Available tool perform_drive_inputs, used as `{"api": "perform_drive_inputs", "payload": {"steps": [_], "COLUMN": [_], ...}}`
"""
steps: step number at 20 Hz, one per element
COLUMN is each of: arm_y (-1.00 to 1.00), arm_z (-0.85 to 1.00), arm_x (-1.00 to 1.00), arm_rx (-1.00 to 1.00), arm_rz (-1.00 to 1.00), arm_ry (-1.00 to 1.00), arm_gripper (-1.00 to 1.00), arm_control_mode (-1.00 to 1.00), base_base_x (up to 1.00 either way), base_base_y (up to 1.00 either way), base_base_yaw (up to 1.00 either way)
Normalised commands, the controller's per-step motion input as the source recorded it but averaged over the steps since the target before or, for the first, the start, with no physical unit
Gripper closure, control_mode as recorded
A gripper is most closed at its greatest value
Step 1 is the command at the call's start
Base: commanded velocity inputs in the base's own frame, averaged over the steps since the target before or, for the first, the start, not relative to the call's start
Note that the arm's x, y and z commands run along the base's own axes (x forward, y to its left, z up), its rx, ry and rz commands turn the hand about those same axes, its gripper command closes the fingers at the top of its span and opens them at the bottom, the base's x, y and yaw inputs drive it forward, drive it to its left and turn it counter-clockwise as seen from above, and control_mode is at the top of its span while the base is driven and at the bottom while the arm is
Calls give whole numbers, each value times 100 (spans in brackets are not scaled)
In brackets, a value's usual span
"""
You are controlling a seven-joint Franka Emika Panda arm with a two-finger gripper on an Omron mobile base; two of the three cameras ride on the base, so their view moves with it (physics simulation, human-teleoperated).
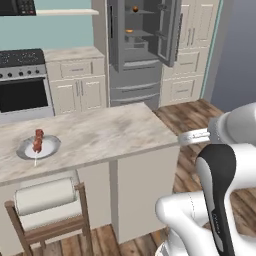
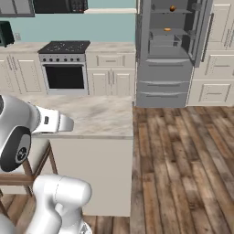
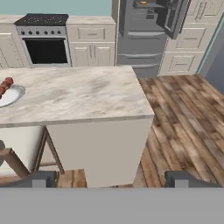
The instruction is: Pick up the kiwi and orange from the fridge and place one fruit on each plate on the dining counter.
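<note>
The fridge (image 1: 142, 50) stands open at the far wall, also in the right base view (image 2: 167, 50) and the hand view (image 3: 146, 30). The orange (image 1: 135, 9) (image 2: 172, 7) rests on an upper shelf. The kiwi is out of view. The dining counter (image 1: 105, 132) (image 2: 98, 116) (image 3: 83, 94) stretches in front of me, with one pale plate (image 1: 50, 148) (image 3: 13, 97) at its left end carrying a reddish stick-shaped food. My gripper (image 3: 111, 180) is open and empty. It hovers off the counter's near right corner, far from the fridge.
A flat paler orange disc (image 1: 129, 31) (image 2: 167, 29) lies on a lower fridge shelf. A wooden stool (image 1: 47, 207) stands under the counter's left side. A stove (image 1: 22, 82) and white cabinets (image 1: 77, 85) line the back wall. Wood floor (image 2: 183, 160) leads to the fridge.
</note>
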Motion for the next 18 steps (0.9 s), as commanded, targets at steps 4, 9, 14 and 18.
{"api": "perform_drive_inputs", "payload": {"steps": [4, 9, 14, 18], "arm_y": [0, 0, 0, 0], "arm_z": [0, 0, 0, 0], "arm_x": [0, 0, 0, 0], "arm_rx": [0, 0, 0, 0], "arm_rz": [0, 0, 0, 0], "arm_ry": [0, 0, 0, 0], "arm_gripper": [-100, -100, -100, -100], "arm_control_mode": [100, 100, 100, 100], "base_base_x": [67, 91, 100, 100], "base_base_y": [-100, -100, -100, -98], "base_base_yaw": [0, 0, 1, 6]}}
